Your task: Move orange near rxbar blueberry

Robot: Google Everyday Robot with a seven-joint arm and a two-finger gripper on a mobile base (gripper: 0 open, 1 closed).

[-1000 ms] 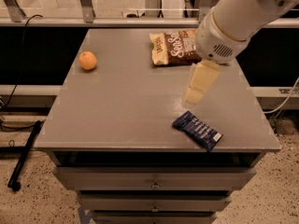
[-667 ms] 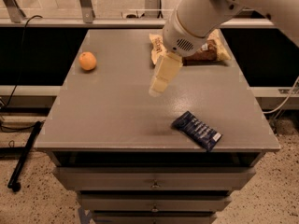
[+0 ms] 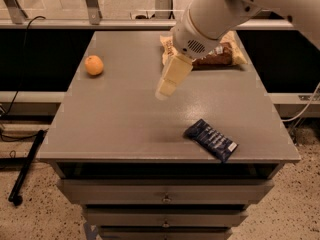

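Observation:
The small round orange (image 3: pixel 94 65) sits at the far left of the grey table top (image 3: pixel 125 119). The rxbar blueberry (image 3: pixel 211 140), a flat dark blue bar with white lettering, lies near the front right edge. My gripper (image 3: pixel 167 87) hangs over the middle of the table, its cream fingers pointing down and left. It is well right of the orange and up-left of the bar. It holds nothing that I can see.
A brown-and-yellow snack bag (image 3: pixel 220 54) lies at the back right, partly behind my arm (image 3: pixel 220 14). The table has drawers (image 3: pixel 165 196) below its front edge. A railing runs behind the table.
My gripper has swept left across the table, from above the bar's side toward the middle. The orange, the bar and the bag have not moved.

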